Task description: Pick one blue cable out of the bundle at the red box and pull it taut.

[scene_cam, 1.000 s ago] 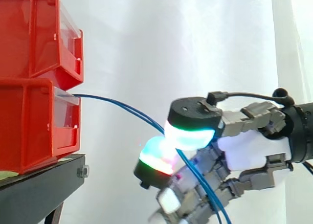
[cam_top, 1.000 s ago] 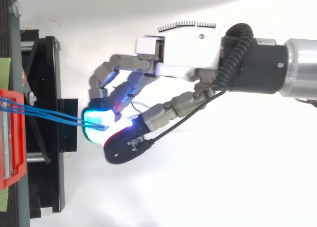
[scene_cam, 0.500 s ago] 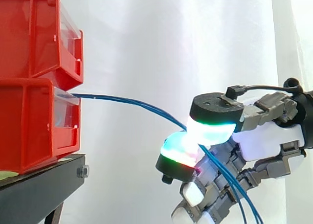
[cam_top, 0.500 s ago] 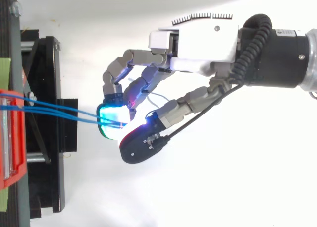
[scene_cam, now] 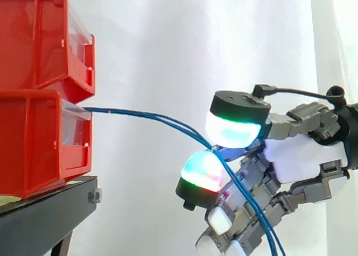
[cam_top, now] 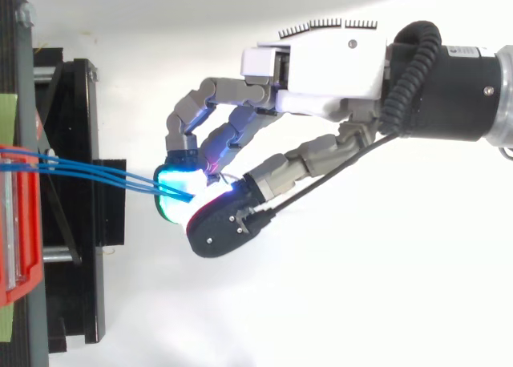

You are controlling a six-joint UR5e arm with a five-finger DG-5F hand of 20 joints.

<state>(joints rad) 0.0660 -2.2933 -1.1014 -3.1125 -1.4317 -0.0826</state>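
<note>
Pinching thin blue cables right of the red plastic box, glowing fingertips of the hand now sit slightly farther apart.

Grey-jointed hand with white palm, glowing cyan-green pads.

My hand sits right of centre in the top view, its arm entering from the right edge, fingers curled leftward. In the side view, at lower right, I see the thumb pad, glowing green and cyan, set against a red-and-green fingertip with the blue cables pinched between them. The other fingers fold underneath, white-tipped.
</note>
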